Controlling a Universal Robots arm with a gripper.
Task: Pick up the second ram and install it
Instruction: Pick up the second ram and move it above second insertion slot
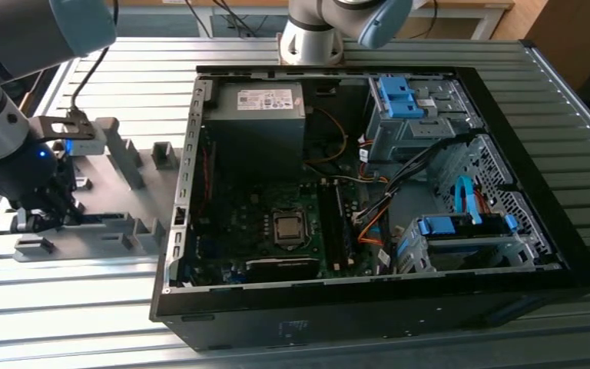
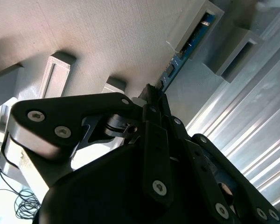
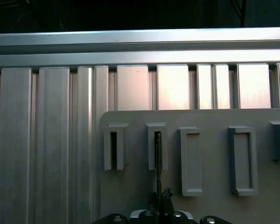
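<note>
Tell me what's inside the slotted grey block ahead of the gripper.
The far end of the second ram stands on edge in the grey block. Its edge down in the slot is hidden, and the gripper clamped on it covers its near end.

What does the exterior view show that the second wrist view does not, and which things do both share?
From the exterior view: the open computer case with its motherboard, beside the grey fixture. From the second wrist view: the blue-green second ram standing in a fixture slot, the gripper shut on it. In both: the gripper, the grey fixture, the ribbed metal table.
</note>
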